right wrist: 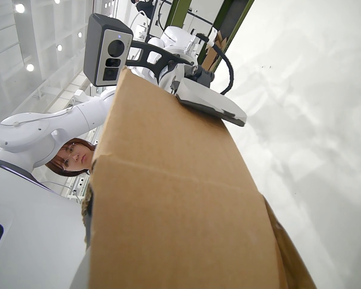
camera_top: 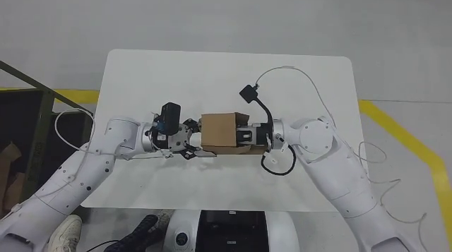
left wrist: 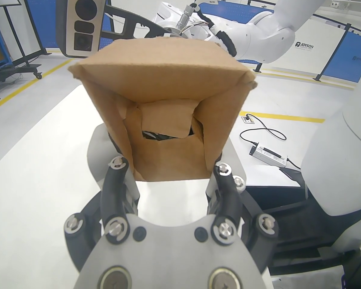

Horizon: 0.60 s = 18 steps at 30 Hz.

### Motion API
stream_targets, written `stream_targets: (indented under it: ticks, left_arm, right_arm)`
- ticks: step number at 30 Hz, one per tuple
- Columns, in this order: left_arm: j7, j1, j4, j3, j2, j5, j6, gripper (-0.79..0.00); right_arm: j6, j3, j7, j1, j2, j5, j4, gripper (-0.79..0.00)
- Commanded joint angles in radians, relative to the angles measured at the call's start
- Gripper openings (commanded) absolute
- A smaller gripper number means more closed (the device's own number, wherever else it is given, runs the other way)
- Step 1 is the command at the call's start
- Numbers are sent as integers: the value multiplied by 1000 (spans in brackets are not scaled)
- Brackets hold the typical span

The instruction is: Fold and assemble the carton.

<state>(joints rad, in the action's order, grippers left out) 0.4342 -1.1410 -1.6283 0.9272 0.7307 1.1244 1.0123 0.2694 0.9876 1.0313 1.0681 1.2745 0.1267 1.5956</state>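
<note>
Left gripper clamps the carton, steadying its half-tucked flaps — right gripper backs the far end, grip unclear

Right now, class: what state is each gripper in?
Left gripper: closed on the carton.
Right gripper: at the carton, state cannot be told.

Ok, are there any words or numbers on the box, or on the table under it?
Carton: none; every brown face that shows is plain cardboard.
Table: none; its white top bears no print.
</note>
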Motion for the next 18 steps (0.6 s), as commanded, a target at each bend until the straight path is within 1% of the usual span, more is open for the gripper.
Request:
stream_targets:
  ticks: [1, 9, 18]
  left_arm:
    - [1, -1, 1, 2, 0, -2, 0, -431]
    - [9, -8, 8, 12, -5, 0, 0, -449]
    - [4, -15, 1, 16, -11, 6, 0, -428]
  right_arm:
    - [-6, 3, -6, -2, -2, -8, -1, -785]
    - [-22, 50, -24, 23, -17, -26, 23, -785]
    - [-13, 57, -51, 49, -23, 7, 36, -785]
